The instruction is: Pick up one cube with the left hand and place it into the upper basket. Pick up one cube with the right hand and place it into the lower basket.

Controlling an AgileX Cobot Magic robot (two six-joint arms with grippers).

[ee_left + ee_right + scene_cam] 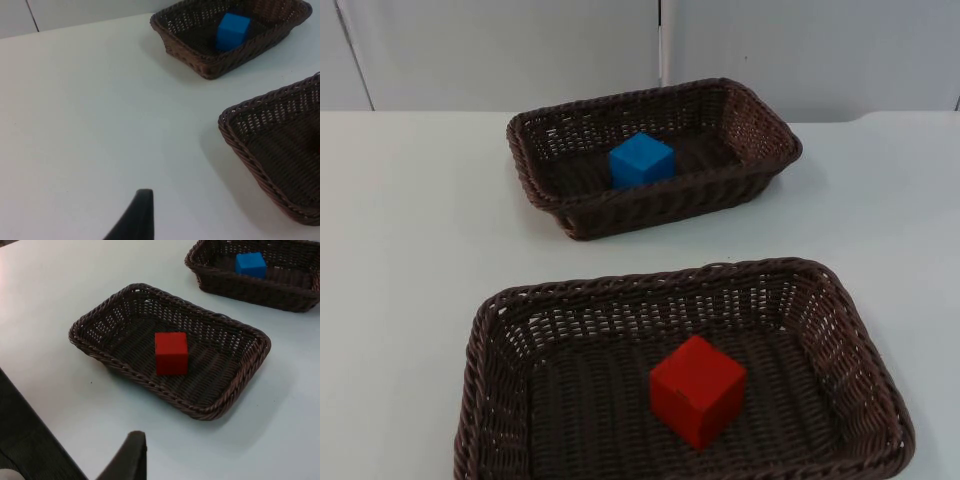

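Observation:
A blue cube point(641, 160) lies inside the upper brown wicker basket point(660, 208) at the back of the table. A red cube point(698, 390) rests on the floor of the lower basket point(650, 283), right of its middle. My left gripper point(137, 215) hangs over bare table to the left of both baskets, well away from the blue cube point(232, 31). My right gripper point(131, 455) is drawn back beside the lower basket point(125, 372), with the red cube point(171, 353) some way ahead of it. Neither gripper holds anything that I can see.
White table top surrounds both baskets, with a wide bare stretch on the left point(90, 110). The grey partition wall point(520, 50) closes the back. A dark edge of the table point(30, 440) runs close to the right gripper.

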